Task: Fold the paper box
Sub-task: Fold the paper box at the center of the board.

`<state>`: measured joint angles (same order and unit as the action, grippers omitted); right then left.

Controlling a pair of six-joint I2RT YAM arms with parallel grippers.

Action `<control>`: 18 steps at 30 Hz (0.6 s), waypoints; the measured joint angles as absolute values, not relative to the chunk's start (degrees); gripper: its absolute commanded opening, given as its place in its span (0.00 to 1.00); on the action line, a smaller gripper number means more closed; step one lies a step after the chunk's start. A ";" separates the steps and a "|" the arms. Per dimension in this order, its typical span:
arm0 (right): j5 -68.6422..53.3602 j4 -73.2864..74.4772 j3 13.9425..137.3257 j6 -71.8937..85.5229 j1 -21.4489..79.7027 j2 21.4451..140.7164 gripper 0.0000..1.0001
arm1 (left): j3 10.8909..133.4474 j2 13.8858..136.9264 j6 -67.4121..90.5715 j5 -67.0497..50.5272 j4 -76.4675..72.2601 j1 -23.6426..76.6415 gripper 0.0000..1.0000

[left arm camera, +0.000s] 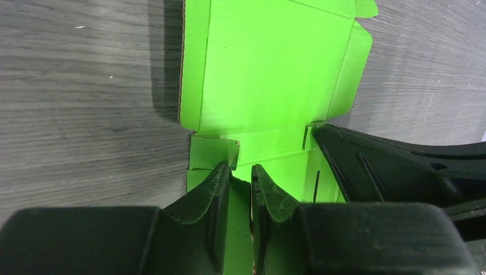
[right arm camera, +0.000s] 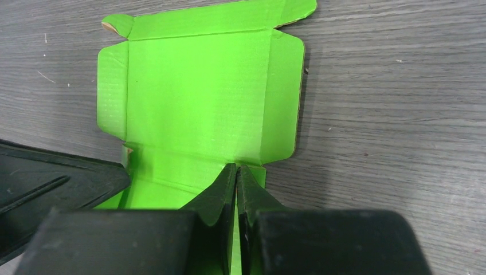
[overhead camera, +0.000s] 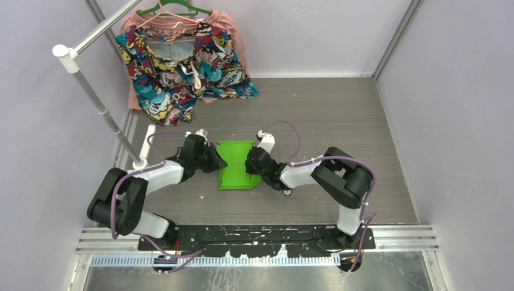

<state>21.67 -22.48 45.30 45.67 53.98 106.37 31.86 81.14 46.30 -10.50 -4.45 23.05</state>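
The lime-green paper box [overhead camera: 237, 165] lies unfolded on the grey table [overhead camera: 339, 121], inner face up, its large main panel flat, narrow side flaps slightly raised, a tabbed flap at one end.

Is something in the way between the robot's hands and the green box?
No, nothing visible. The left gripper and right gripper each pinch an edge of the box, one from each side. The clothes lie far behind it.

The grey table [overhead camera: 339, 109] bore the paper box [overhead camera: 237, 165] near its middle, a patterned garment [overhead camera: 182, 73] at its far-left corner.
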 measured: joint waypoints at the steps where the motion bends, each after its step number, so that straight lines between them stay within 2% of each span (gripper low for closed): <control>1: 21.74 -22.48 45.39 45.56 53.98 106.41 0.10 | 31.94 81.84 46.30 -10.48 -4.97 23.24 0.19; 18: 22.20 -20.29 47.05 44.05 54.22 106.91 0.10 | 34.37 88.23 46.22 -11.20 -9.82 24.71 0.18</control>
<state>22.20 -20.29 47.05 44.05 54.22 106.91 34.37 88.23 46.22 -11.20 -9.82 24.71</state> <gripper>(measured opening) 0.102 0.189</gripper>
